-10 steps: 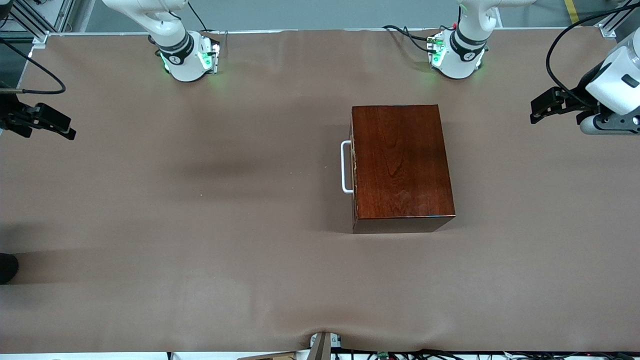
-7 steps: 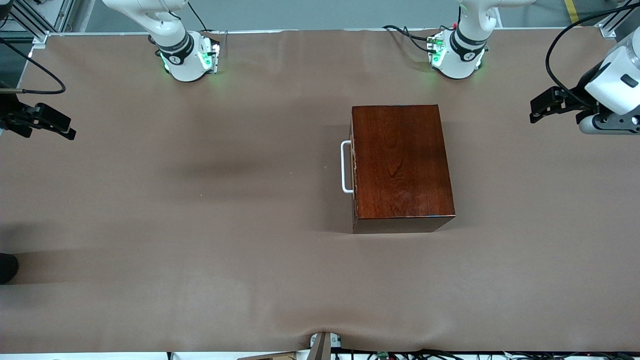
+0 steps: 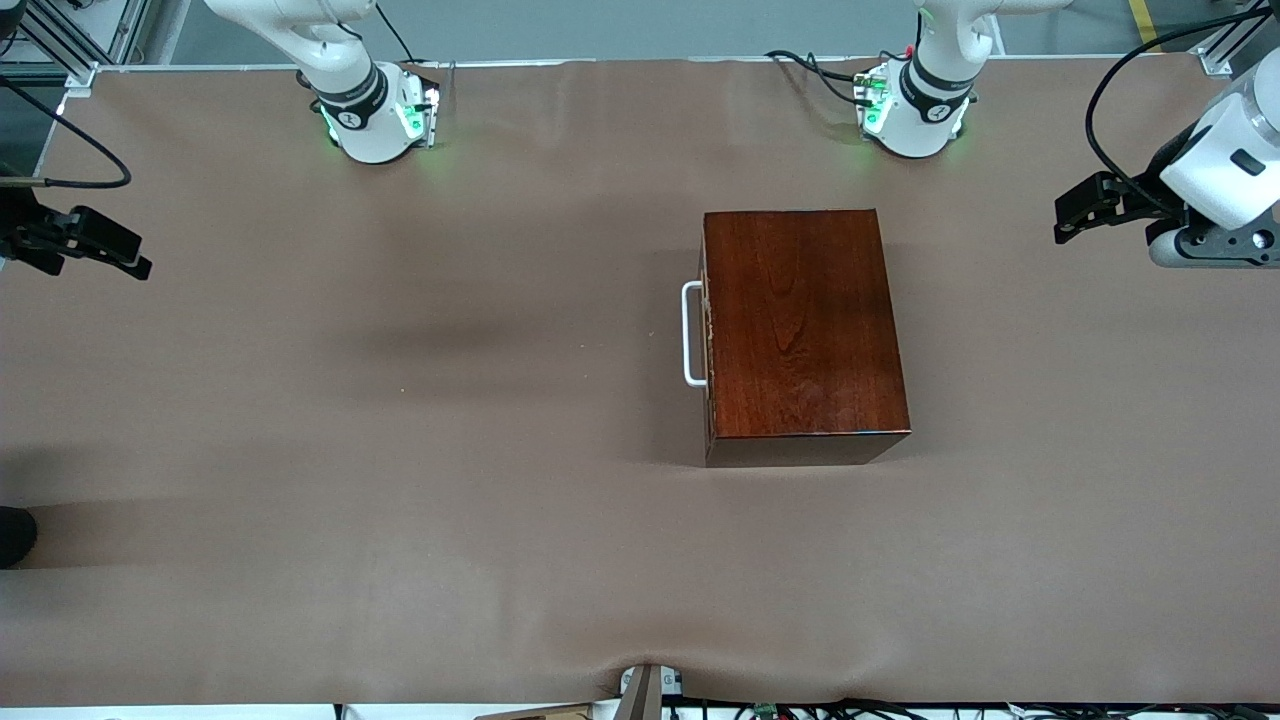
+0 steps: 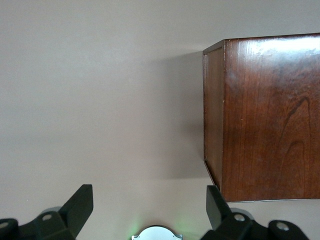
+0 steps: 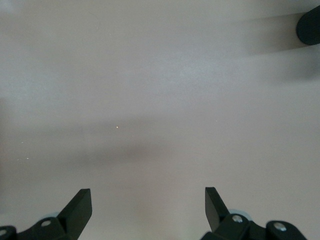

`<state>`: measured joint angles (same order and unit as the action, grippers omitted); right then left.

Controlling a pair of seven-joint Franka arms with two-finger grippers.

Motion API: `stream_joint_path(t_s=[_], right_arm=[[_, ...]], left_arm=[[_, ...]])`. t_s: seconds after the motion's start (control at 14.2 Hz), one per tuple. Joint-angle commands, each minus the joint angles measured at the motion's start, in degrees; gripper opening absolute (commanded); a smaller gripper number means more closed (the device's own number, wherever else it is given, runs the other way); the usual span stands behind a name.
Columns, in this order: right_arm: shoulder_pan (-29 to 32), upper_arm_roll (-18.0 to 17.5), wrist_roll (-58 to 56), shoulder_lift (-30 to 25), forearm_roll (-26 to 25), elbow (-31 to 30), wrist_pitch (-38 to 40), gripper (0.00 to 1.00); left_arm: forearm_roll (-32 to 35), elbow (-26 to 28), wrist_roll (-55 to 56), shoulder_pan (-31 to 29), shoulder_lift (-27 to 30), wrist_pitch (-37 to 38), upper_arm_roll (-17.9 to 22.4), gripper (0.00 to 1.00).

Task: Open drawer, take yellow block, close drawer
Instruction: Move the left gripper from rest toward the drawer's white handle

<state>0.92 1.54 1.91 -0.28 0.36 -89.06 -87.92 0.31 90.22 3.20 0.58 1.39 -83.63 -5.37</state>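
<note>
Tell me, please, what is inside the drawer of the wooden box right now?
That cannot be seen: the drawer is shut flush in the wooden box, with only its front and white handle showing. No yellow block is visible anywhere, and nothing rests on the box's top.

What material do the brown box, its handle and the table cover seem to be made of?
The box: apparently wood with a glossy reddish-brown varnish; dark grain lines and light reflections show on its top. Its handle: a smooth white U-shaped bar, perhaps painted metal or plastic; I cannot tell which. The table cover: a matte brown sheet, maybe cloth or paper, with soft wrinkles near the front edge.
</note>
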Motion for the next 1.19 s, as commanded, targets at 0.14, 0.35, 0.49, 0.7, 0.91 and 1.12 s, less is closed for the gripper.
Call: stream_joint_path(t_s=[0.14, 0.35, 0.49, 0.7, 0.91, 1.12], right_arm=[[1.45, -0.92, 0.11, -0.34, 0.7, 0.29, 0.64, 1.0], [1.54, -0.92, 0.11, -0.42, 0.7, 0.29, 0.64, 1.0], [1.46, -0.92, 0.11, -0.34, 0.7, 0.29, 0.64, 1.0], [1.54, -0.92, 0.11, -0.33, 0.7, 0.29, 0.56, 1.0], [1.54, -0.92, 0.11, -0.33, 0.7, 0.29, 0.64, 1.0], [1.54, -0.92, 0.11, -0.33, 0.7, 0.29, 0.64, 1.0]], left_arm=[[0.4, -2.15, -0.65, -0.58, -2.01, -0.31, -0.09, 1.0], [-0.31, -3.55, -0.65, -0.41, -3.67, -0.92, 0.09, 1.0], [-0.31, -5.22, 0.22, 0.47, -5.95, -0.92, -0.34, 1.0], [-0.31, -9.44, 3.2, 2.92, -9.39, -1.1, -0.35, 1.0], [-0.31, -9.8, 10.05, 8.18, -9.48, -1.45, -0.35, 1.0], [-0.31, -9.88, 17.34, 14.51, -10.71, -3.11, -0.35, 1.0]])
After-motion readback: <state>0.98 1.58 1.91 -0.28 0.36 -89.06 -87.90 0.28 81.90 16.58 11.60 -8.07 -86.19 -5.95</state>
